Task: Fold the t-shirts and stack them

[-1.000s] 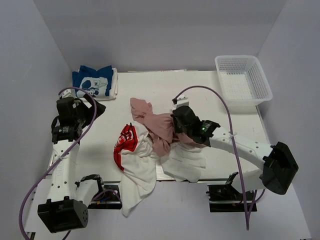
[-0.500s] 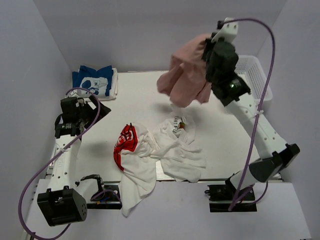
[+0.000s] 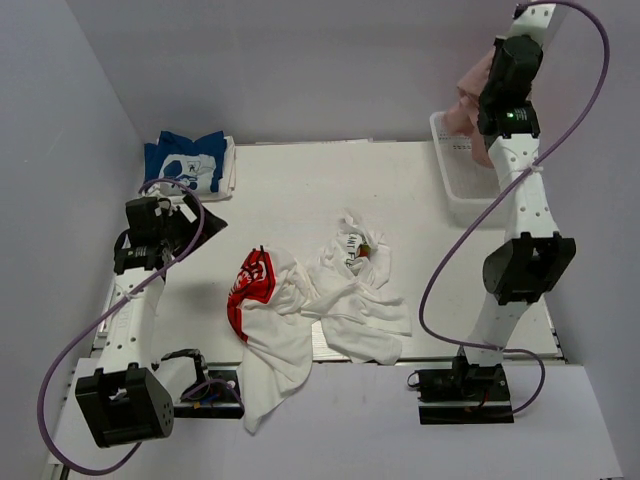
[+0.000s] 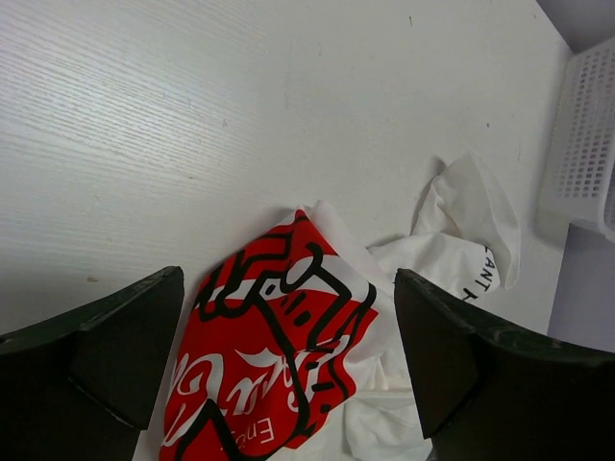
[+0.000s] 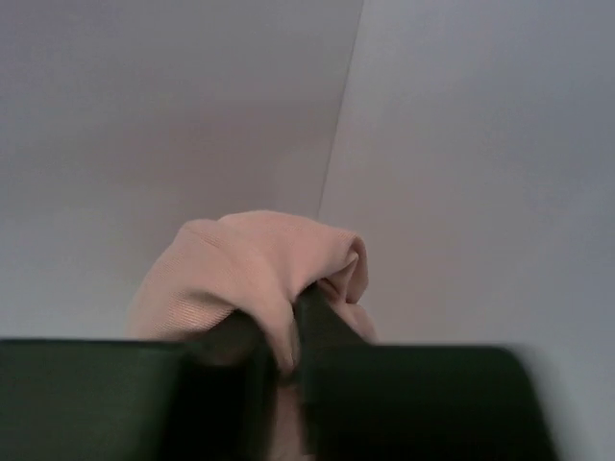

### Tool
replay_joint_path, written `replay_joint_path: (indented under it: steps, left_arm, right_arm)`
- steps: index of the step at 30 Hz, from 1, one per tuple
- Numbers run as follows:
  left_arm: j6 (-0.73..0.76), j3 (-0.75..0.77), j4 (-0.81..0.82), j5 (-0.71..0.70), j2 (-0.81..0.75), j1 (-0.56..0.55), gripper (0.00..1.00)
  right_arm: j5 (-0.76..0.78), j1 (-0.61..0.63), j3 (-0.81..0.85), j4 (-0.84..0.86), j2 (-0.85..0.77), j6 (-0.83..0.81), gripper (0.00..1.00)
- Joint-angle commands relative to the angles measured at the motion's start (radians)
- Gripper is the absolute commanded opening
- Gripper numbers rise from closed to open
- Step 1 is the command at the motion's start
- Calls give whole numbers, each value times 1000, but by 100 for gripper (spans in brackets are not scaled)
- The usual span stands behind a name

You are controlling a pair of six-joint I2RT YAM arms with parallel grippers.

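Note:
A dusty pink t-shirt hangs bunched high at the back right, above the basket, with my right gripper shut on it. In the right wrist view a fold of the pink t-shirt is pinched between the right gripper fingers. A white t-shirt with red print lies crumpled at the table's front, beside another white t-shirt with lettering. A folded blue t-shirt rests at the back left. My left gripper hovers open, left of the pile. Seen from the left wrist, the left gripper frames the red print.
A white plastic lattice basket stands at the back right corner, also visible in the left wrist view as the basket. The white t-shirt's hem hangs over the table's front edge. White walls close in the left, back and right.
My right arm lifted the pink t-shirt off the pile and swung it up and to the back right, over the basket. The left arm has barely shifted.

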Motion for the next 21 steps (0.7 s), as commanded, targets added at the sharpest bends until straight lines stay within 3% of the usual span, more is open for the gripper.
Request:
replay_joint_path:
  steps: [1, 2, 3, 5, 7, 12, 15, 16, 21]
  left_arm:
    - [15, 9, 25, 84, 11, -1, 100]
    - [15, 20, 13, 84, 11, -1, 100]
    - [15, 20, 13, 84, 11, -1, 100]
    - [15, -9, 37, 105, 2, -1, 100]
    - [15, -18, 62, 115, -8, -1, 100]
    - [4, -18, 62, 154, -9, -1, 100]
    - [4, -27, 71, 167, -9, -1, 100]
    - [4, -27, 62, 167, -9, -1, 100]
    - [-31, -40, 62, 136, -9, -1, 100]
  right_arm:
    - [-162, -65, -48, -47, 65, 30, 31]
    - [-167, -63, -55, -72, 79, 22, 74]
    - [-184, -62, -60, -101, 78, 7, 90]
    - [-215, -54, -69, -140, 58, 0, 90]
    - [-349, -53, -72, -196, -9, 31, 90]
    - [-665, -11, -282, -204, -238, 105, 90]
    - [-756, 42, -455, -232, -346, 138, 90]
    - [-771, 64, -583, -220, -394, 184, 90]
    - [-870, 200, -911, -116, -464, 318, 90]
